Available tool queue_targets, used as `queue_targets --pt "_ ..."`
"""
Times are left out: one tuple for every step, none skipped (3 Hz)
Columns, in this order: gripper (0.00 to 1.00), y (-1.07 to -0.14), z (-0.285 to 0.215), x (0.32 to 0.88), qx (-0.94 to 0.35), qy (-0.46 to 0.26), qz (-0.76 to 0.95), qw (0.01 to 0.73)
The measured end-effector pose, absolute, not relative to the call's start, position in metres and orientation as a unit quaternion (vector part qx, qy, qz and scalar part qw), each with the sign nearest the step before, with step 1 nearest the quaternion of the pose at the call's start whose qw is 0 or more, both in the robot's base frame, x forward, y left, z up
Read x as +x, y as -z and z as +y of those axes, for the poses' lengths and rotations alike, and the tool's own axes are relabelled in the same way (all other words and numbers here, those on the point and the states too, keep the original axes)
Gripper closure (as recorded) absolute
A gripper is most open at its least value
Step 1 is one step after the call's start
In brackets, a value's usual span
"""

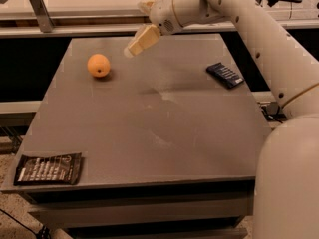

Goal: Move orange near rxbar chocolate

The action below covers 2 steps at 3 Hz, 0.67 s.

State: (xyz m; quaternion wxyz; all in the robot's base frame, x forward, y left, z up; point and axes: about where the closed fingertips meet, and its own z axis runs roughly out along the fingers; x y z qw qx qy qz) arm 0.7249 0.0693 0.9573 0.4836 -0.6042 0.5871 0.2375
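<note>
The orange sits on the grey table at the far left. The rxbar chocolate, a flat dark wrapper with white lettering, lies at the table's near left corner. My gripper hangs above the table's far middle, to the right of the orange and a little above it, not touching it. It holds nothing that I can see. The white arm reaches in from the right.
A smaller dark blue bar wrapper lies at the far right of the table. A rail and shelf run behind the table. The upper part of my white arm fills the near right.
</note>
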Motion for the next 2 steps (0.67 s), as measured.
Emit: queue_targets --pt "0.0 -0.952 0.077 0.721 -0.623 -0.238 0.584 0.463" --pt "0.0 -0.928 0.092 0.717 -0.637 -0.246 0.598 0.42"
